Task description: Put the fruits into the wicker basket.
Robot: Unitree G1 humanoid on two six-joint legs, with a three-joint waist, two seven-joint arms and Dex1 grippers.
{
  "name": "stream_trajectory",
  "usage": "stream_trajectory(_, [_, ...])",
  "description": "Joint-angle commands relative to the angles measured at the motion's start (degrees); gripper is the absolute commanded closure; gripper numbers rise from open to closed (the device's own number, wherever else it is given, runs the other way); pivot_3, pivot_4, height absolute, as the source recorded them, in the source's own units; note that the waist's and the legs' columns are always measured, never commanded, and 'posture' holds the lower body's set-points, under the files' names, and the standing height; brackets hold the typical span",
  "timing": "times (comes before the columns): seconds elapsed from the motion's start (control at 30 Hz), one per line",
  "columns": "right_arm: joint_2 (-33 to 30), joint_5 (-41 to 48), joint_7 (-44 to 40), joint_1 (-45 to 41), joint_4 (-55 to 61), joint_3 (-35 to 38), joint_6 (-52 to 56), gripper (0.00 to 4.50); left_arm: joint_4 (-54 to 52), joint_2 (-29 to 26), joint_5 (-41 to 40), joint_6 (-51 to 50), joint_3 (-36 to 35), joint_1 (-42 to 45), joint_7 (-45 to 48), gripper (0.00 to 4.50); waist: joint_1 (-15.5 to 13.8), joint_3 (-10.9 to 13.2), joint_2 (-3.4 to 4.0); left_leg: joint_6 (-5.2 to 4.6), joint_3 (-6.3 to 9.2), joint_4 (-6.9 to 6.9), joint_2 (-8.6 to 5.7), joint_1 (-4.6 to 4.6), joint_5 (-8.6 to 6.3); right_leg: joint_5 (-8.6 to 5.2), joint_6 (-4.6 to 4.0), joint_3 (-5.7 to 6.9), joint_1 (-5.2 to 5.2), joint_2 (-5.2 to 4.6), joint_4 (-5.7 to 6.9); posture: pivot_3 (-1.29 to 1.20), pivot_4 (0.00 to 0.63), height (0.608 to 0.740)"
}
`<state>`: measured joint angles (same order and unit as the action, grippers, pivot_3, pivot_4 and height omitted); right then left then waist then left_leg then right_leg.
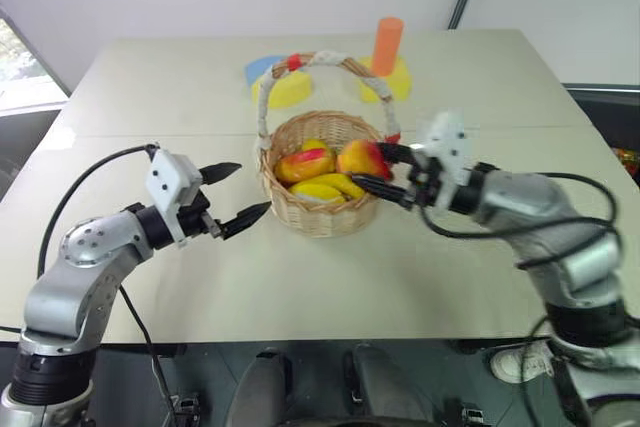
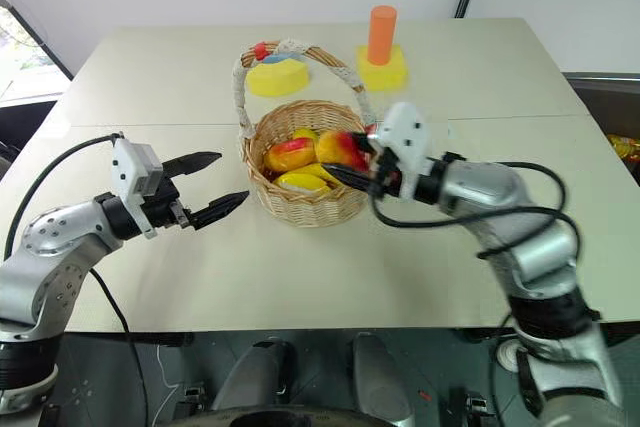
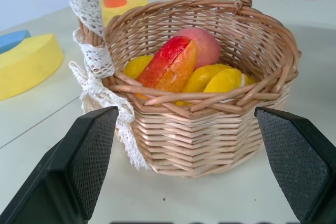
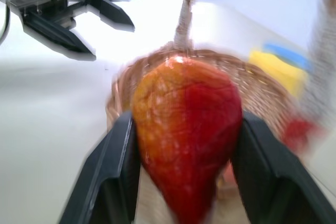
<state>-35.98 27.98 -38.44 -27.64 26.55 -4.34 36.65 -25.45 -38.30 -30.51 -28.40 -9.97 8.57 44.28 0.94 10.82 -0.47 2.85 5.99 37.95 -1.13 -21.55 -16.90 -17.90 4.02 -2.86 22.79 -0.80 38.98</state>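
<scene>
tabletop (image 1: 450, 277): pale and wide, carrying everything; i stand at its near edge so both arms reach the middle.
wicker basket (image 1: 318, 215): near the centre, between my two tools, its arched handle (image 1: 330, 62) standing over the bowl; i judge it sits there so either arm can drop into it.
back blocks: yellow blocks (image 1: 288, 90) and an orange cylinder (image 1: 387, 45) behind the basket, well apart from the work.
left tool (image 1: 236, 195): jaws wide, nothing in them, just beside the basket's wall and level with it; out of the way, i'd say.
right tool (image 1: 385, 170): closed on the rounder fruit (image 1: 362, 159), gripped at its sides, over the basket's rim; placed there for letting go, i judge.
elongated fruit (image 1: 305, 163): already in the basket, lying on yellow pieces (image 1: 328, 188).
hard to make out: the wrist picture of my held fruit is smeared; i cannot tell how high it hangs above the pile.
</scene>
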Motion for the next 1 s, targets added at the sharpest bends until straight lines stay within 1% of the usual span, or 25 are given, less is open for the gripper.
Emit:
stream_trajectory(0.03, [3.4,-4.4,5.1,-3.3,-1.5,-3.8,2.1,2.66,-2.6,-0.1,-0.1,0.7,-0.7,-0.4,-0.8,0.00,-0.1,0.0,0.00,0.00,0.00,-0.02,0.00,-0.03,0.00,0.00,0.00,0.01,0.04,-0.01,0.00,0.00,0.150,0.740])
stream_trajectory(0.07, [4.5,-4.6,5.5,-3.5,-1.4,-4.6,2.6,2.66,-3.0,0.1,-0.1,0.6,-0.4,-0.5,-1.2,0.00,-0.3,0.0,0.00,0.00,0.02,-0.03,0.00,-0.08,0.00,0.00,-0.01,0.02,0.08,-0.01,0.00,0.00,0.150,0.740])
stream_trajectory(0.1, [5.5,-4.6,5.8,-3.6,-1.1,-5.1,3.2,1.86,-3.3,0.2,-0.1,0.6,-0.2,-0.6,-1.5,0.00,-0.4,0.0,-0.01,0.00,0.08,-0.04,-0.03,-0.23,0.00,0.00,-0.01,0.05,0.22,-0.04,0.00,0.00,0.150,0.740])
stream_trajectory(0.13, [6.4,-4.8,6.1,-3.6,-0.5,-6.0,3.5,1.56,-3.8,0.5,-0.2,0.5,-0.1,-0.7,-1.9,0.00,-0.4,0.0,-0.01,0.01,0.11,-0.02,-0.05,-0.51,0.00,0.00,-0.01,0.07,0.45,-0.07,0.00,0.00,0.150,0.740])
stream_trajectory(0.17, [6.8,-5.1,6.1,-3.5,0.0,-6.7,3.4,1.36,-4.1,0.7,-0.4,0.4,0.0,-0.8,-2.3,0.00,-0.3,0.0,-0.01,0.06,0.11,0.02,-0.05,-0.74,0.03,0.01,-0.01,0.08,0.67,-0.08,0.00,0.00,0.150,0.740])
stream_trajectory(0.2, [6.8,-5.6,5.8,-3.4,0.6,-6.9,2.7,0.76,-4.3,0.8,-0.4,0.3,0.0,-0.9,-2.5,0.00,-0.2,0.0,-0.01,0.15,0.10,0.05,-0.07,-0.90,0.08,0.02,-0.01,0.08,0.83,-0.11,0.00,0.00,0.150,0.740])
stream_trajectory(0.23, [6.4,-5.8,5.2,-3.2,1.4,-6.5,1.9,0.34,-4.5,0.8,-0.5,0.2,0.1,-0.9,-2.6,0.00,-0.2,0.0,-0.01,0.15,0.09,0.05,-0.08,-0.92,0.08,0.02,-0.01,0.08,0.86,-0.13,0.00,0.00,0.150,0.740])
stream_trajectory(0.3, [5.5,-5.2,3.6,-2.7,3.0,-5.2,0.6,0.34,-4.7,0.8,-0.5,0.1,0.2,-1.0,-2.8,0.00,-0.3,0.0,-0.01,0.05,0.08,0.04,-0.09,-0.92,0.03,0.02,-0.01,0.09,0.85,-0.14,0.00,0.00,0.150,0.740])
stream_trajectory(0.33, [4.6,-3.4,2.2,-2.3,4.1,-3.4,0.6,0.34,-4.8,0.9,-0.5,0.1,0.3,-1.0,-2.8,0.00,-0.3,0.0,-0.01,-0.01,0.09,0.04,-0.09,-0.92,0.00,0.02,0.00,0.10,0.84,-0.14,0.00,0.00,0.150,0.740])
stream_trajectory(0.5, [-1.0,11.9,-5.0,2.7,8.9,10.4,5.4,0.34,-4.9,1.1,-0.9,0.3,0.9,-0.5,-2.6,0.00,-0.4,0.0,-0.01,-0.02,0.14,0.05,-0.09,-0.82,-0.01,0.02,0.00,0.18,0.68,-0.14,-0.01,0.00,0.150,0.740])
stream_trajectory(0.57, [-2.3,13.1,-3.5,4.8,7.2,15.3,6.2,0.34,-4.9,1.5,-1.7,0.2,1.3,-0.2,-2.2,0.00,-0.3,0.0,-0.01,-0.02,0.15,0.05,-0.09,-0.80,-0.01,0.02,0.00,0.19,0.65,-0.14,-0.01,0.00,0.150,0.740])
stream_trajectory(0.63, [-3.0,10.1,-0.9,5.3,4.2,15.9,5.8,0.34,-4.6,1.7,-1.9,0.1,1.7,0.2,-2.2,0.00,0.0,0.0,-0.01,-0.03,0.12,0.05,-0.08,-0.75,-0.01,0.02,0.00,0.18,0.62,-0.13,0.00,0.00,0.150,0.740])
stream_trajectory(0.73, [-1.9,3.8,3.2,4.3,-0.8,13.0,3.1,0.34,-4.0,1.9,-1.5,0.4,2.6,0.9,-2.0,0.00,0.2,0.0,-0.01,-0.01,0.08,0.05,-0.02,-0.65,0.00,0.06,-0.07,0.16,0.60,-0.05,0.06,0.00,0.150,0.740])
stream_trajectory(0.87, [3.8,1.2,5.6,2.0,-5.2,9.6,-0.4,0.34,-3.2,2.3,-1.1,0.4,3.2,2.3,-2.1,0.00,0.2,0.0,0.02,0.03,0.08,0.05,0.03,-0.61,0.03,0.09,-0.11,0.15,0.61,0.05,0.14,0.00,0.150,0.740])
stream_trajectory(0.97, [6.0,0.9,5.8,1.4,-6.5,8.6,-1.1,1.17,-3.4,2.3,-1.0,0.5,3.3,2.3,-2.2,0.00,0.1,0.0,0.02,0.03,0.09,0.05,0.03,-0.65,0.03,0.09,-0.12,0.15,0.64,0.04,0.14,0.00,0.150,0.740])
stream_trajectory(1.0, [6.4,0.9,5.9,1.3,-6.6,8.7,-1.3,1.67,-3.5,2.3,-1.0,0.5,3.3,2.2,-2.3,0.00,0.0,0.0,0.02,0.03,0.09,0.05,0.02,-0.67,0.03,0.09,-0.11,0.15,0.64,0.02,0.13,0.00,0.150,0.740])
